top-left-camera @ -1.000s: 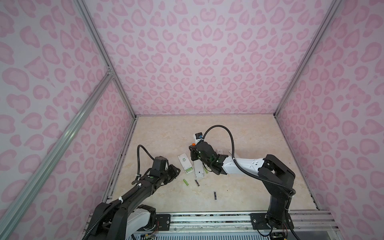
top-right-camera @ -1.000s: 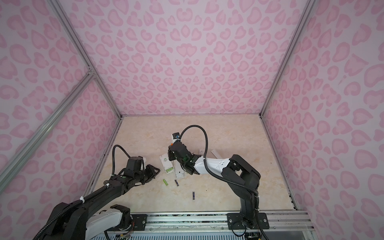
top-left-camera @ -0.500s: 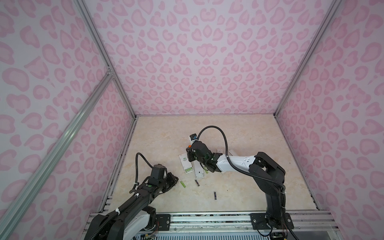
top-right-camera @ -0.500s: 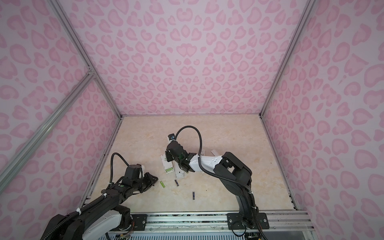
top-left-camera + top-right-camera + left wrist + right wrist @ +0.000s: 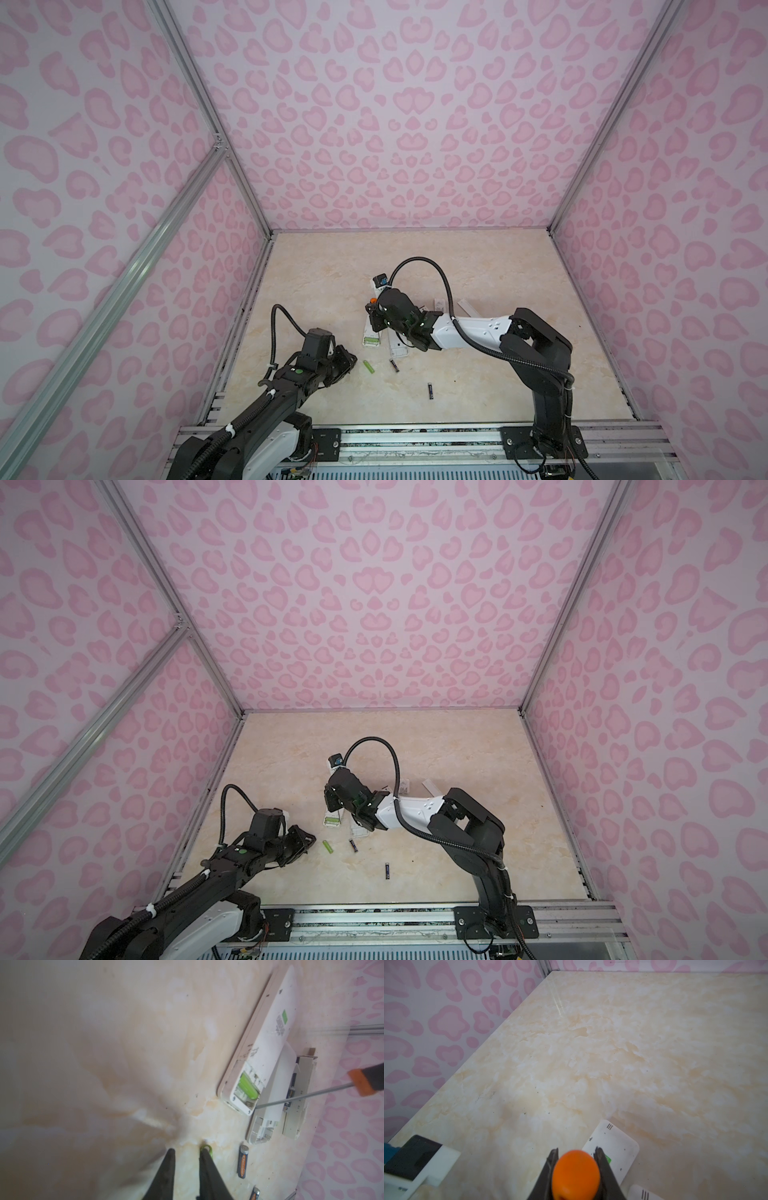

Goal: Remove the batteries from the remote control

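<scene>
**One Green Cell Seated in the Remote, Several Cells Loose on the Table**

The right pincer point(image 5: 576, 1152) is closed on the orange-and-black screwdriver point(image 5: 362, 1081). In the right wrist view the orange handle end is clamped between the two fingers. In both top views this pincer is seen near the middle of the frame, above a white remote point(image 5: 270, 1039) that is laid back-up on the marble-patterned table point(image 5: 478, 374). The metal shaft is slanted down, and its tip is set at the end of the remote's open battery bay. A seated green battery point(image 5: 248, 1087) is lodged in that bay. A second remote point(image 5: 268, 1109) is partly covered by the first.

The left pincer point(image 5: 188, 1151) is held low over the table, left of centre in the lower part of both top views. Its jaws are parted narrowly; bare table is seen between them and nothing is gripped. A loose green battery point(image 5: 368, 366) is laid flat just beside the outer side of one finger; whether it is touched cannot be told. A near black battery point(image 5: 394, 365) is found just right of it, and a far black battery point(image 5: 431, 391) lies apart, toward the lower right.
</scene>
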Robot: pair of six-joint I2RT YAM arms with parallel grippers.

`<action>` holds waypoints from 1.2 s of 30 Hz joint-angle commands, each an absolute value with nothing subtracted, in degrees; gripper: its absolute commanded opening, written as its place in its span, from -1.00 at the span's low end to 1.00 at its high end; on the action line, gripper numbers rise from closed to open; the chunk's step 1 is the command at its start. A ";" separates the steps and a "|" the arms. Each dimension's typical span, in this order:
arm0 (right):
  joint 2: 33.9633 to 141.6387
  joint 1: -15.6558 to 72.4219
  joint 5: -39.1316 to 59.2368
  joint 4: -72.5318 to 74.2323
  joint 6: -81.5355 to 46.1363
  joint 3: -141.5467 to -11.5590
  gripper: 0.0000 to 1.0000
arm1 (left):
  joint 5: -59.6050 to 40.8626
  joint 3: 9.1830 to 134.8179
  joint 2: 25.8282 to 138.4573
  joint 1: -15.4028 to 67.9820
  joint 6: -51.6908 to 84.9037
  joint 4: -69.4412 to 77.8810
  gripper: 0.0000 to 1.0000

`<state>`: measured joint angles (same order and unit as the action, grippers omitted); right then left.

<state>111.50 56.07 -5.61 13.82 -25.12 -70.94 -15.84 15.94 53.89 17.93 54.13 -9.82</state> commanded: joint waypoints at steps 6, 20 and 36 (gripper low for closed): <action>107.94 56.07 -8.16 15.81 -23.51 -69.09 -1.00 | -15.39 23.44 57.89 17.24 49.16 -12.50 -0.41; 108.42 54.75 -9.14 15.73 -24.44 -69.65 -1.00 | -21.29 26.29 72.75 14.28 49.76 -1.36 -0.43; 123.71 48.78 -4.12 10.81 -23.39 -87.90 -1.00 | -20.66 26.82 75.67 14.38 49.48 -0.07 -0.45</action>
